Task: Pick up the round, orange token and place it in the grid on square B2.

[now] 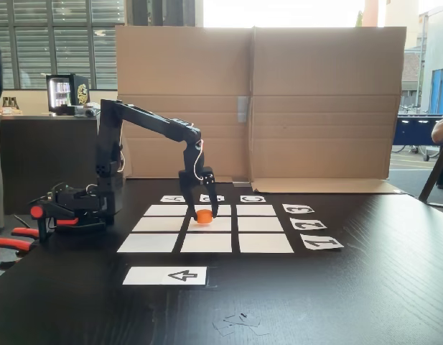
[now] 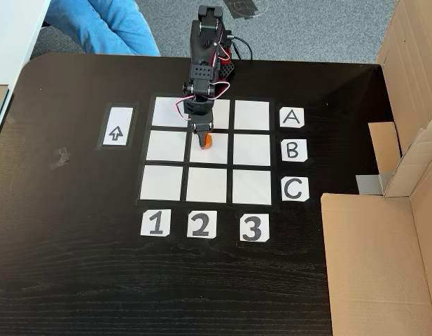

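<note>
The orange token (image 1: 204, 215) (image 2: 207, 142) sits between my gripper's (image 1: 204, 213) (image 2: 204, 140) fingers, at or just above the paper. The black arm reaches down from the table's left side in one fixed view and from the top edge in the other. My gripper is shut on the token over square B2 (image 1: 220, 225) (image 2: 220, 153), the centre rectangle of the grid (image 1: 148, 243) (image 2: 163, 183). The token lies toward the edge of that rectangle nearest the A row. Whether it touches the paper I cannot tell.
A long white arrow card (image 1: 165, 275) (image 2: 116, 133) lies beside the grid. Cardboard walls (image 1: 314, 100) (image 2: 377, 259) stand behind the table. A second arm with orange handles (image 1: 56, 208) rests at the left. A person's legs (image 2: 103, 24) sit near the table.
</note>
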Motion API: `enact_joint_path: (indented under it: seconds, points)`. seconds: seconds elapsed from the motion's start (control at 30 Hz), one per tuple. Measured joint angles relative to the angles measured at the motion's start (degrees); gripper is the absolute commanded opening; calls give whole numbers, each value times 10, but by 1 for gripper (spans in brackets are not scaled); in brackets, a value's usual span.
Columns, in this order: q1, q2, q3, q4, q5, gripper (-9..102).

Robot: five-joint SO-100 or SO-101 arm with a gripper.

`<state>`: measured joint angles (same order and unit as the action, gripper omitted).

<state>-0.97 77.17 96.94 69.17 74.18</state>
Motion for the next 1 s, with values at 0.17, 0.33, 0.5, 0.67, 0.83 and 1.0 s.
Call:
enact_joint_path:
  seconds: [0.17,0.33,0.5,0.67,0.83,1.0]
  points:
    - [-8,-8,-11,1,4,4]
    - [-10,-10,-12,1,6,40]
    - [-10,-10,-9,1,9,54]
    - [-10,4,26,-10,10,56]
    - [-3,88,102,-32,10,57]
    - [13,214,201,-63,4,57]
